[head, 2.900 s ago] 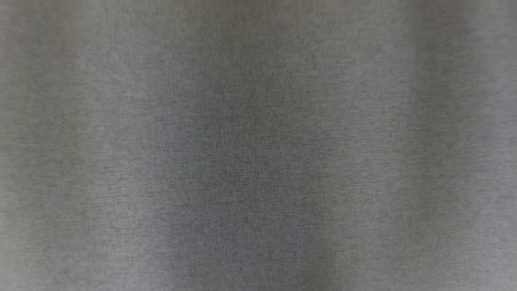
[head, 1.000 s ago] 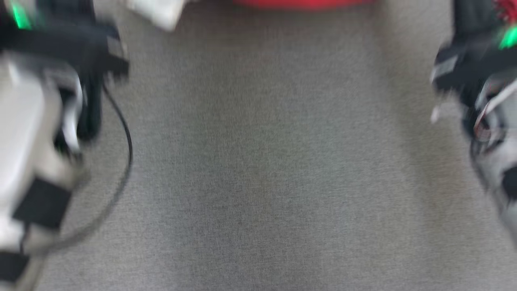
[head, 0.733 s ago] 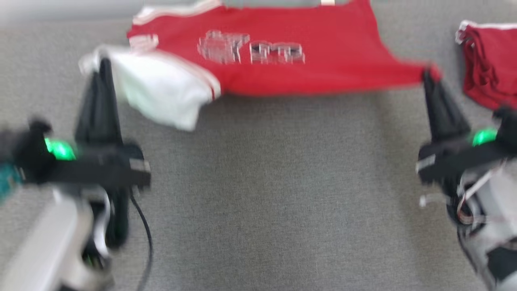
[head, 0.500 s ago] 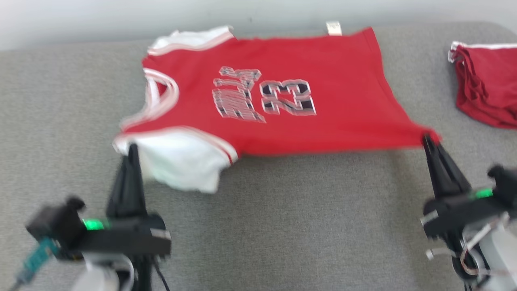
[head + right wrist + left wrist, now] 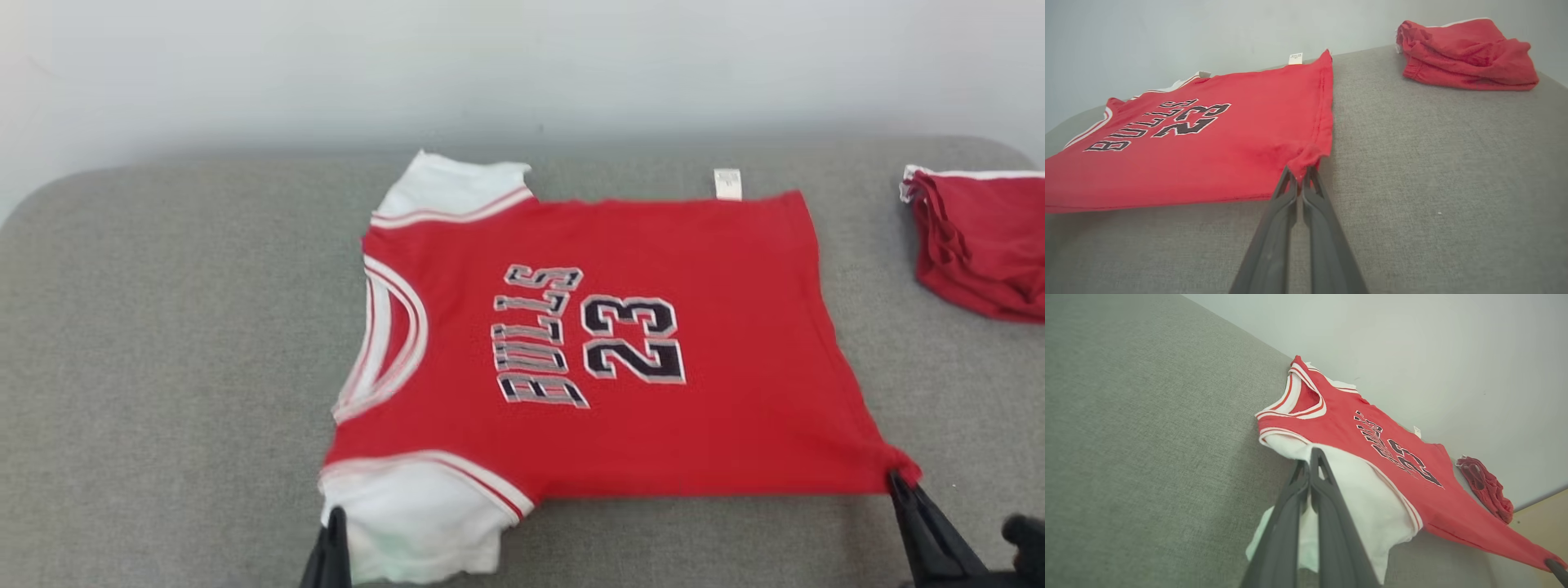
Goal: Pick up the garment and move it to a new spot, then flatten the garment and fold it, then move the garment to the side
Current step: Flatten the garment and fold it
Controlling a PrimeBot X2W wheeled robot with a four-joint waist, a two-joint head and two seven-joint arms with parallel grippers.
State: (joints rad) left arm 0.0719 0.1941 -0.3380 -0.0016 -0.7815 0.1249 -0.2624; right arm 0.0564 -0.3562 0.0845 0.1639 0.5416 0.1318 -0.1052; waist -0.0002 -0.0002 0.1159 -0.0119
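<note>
A basketball jersey (image 5: pixel 620 359) lies partly on an upholstered surface (image 5: pixel 163 367), its near edge held up, neck to the left, hem to the right, with a wall (image 5: pixel 522 65) behind. A bunched garment (image 5: pixel 980 245) sits well apart at far right. The left gripper (image 5: pixel 334 516) pinches the near sleeve and the right gripper (image 5: pixel 895 480) the near hem corner.

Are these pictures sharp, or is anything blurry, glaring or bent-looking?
Head view: slightly soft, but the jersey lettering reads; even light, no glare. Left wrist view: scene tilted, left tool sharp. Right wrist view: crisp, with a soft shadow under the jersey's near edge.
</note>
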